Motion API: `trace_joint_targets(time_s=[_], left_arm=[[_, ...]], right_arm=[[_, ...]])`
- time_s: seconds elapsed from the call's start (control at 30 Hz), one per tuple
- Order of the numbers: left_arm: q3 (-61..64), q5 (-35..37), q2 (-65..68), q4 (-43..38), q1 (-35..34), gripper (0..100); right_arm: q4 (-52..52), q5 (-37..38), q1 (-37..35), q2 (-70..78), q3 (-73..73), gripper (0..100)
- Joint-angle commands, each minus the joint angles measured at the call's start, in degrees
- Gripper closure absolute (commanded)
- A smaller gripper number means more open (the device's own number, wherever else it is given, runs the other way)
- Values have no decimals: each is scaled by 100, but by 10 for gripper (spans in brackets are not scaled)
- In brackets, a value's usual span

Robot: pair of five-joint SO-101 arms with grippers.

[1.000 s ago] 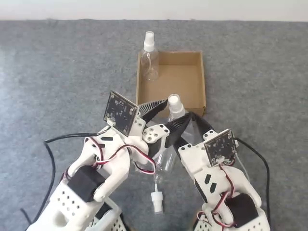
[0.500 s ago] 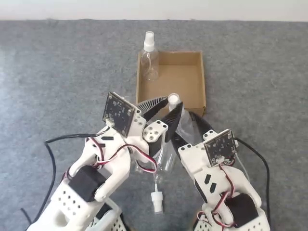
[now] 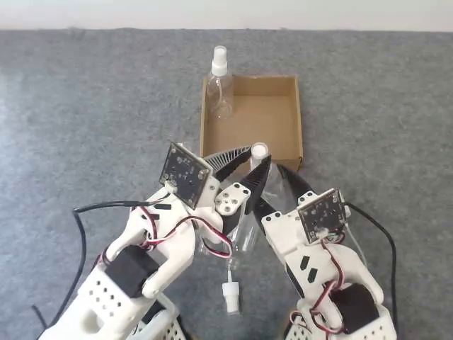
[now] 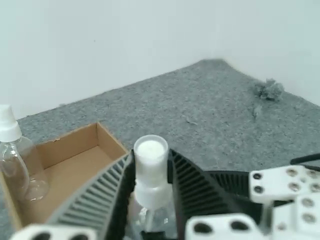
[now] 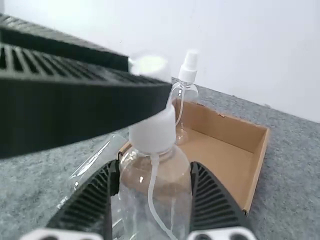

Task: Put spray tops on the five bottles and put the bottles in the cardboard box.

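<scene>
Bottle (image 5: 155,187): clear plastic, cylindrical, long axis upright, held just short of the near wall of cardboard box (image 3: 265,124). Right gripper (image 5: 155,175): ribbed black fingers clamped around the body below the shoulder. Spray top (image 4: 151,150): white, smooth, seated on the neck, dip tube hanging inside. Left gripper (image 4: 150,167): pinched on that top, higher on the same bottle, likely placed for twisting about the upright axis. Second capped bottle (image 3: 220,88): standing in the box's far corner. Loose spray top (image 3: 231,294): lying on grey carpet between the arms.
</scene>
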Motion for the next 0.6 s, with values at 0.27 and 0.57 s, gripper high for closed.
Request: trace_joint_targets(time_s=[0.27,0.57], left_arm=[[40,-229,-18,-114,316,923],[22,-220,-26,0,316,833]], right_arm=[[-110,-26,75,-110,-193,989],[-154,-79,514,-110,-193,989]])
